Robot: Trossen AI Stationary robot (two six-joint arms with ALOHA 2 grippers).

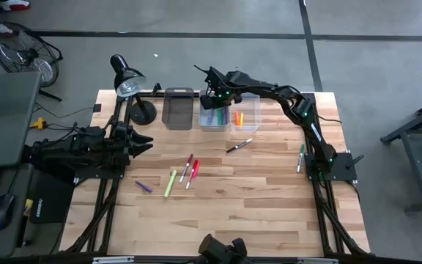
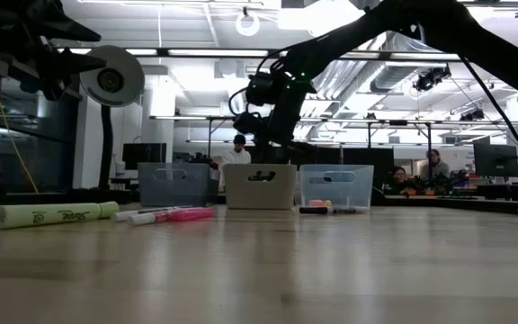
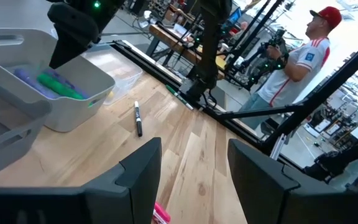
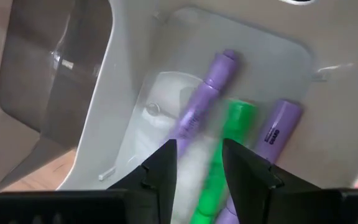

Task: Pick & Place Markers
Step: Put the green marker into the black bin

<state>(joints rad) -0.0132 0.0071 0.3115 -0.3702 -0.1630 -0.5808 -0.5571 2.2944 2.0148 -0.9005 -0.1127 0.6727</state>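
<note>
The right end effector [image 1: 212, 99] hung over the middle bin [image 1: 213, 119] at the far edge of the bench [image 1: 255, 213], its fingers [image 4: 166, 163] parted narrowly and holding nothing. Directly below them, on the bin's floor, lay a green marker [image 4: 235, 124] flanked by two purple markers [image 4: 205, 93], none touching the fingers. The clear bin [image 1: 246, 111] just beside it held orange markers [image 1: 238, 117], and a dark bin [image 1: 178, 108] stood on the other side. A black-and-white marker [image 1: 239, 145] lay on the bench near the front of the clear bin. Toward the middle of the bench sat a loose group: a lime marker [image 1: 170, 182], a red marker [image 1: 193, 173], another red-tipped marker [image 1: 187, 168] and a purple marker [image 1: 143, 186]. A green marker [image 1: 300, 158] lay apart near the right arm's base. The left end effector [image 1: 142, 143] waited at the left side of the bench, fingers partly open and empty, well apart from every marker.
</note>
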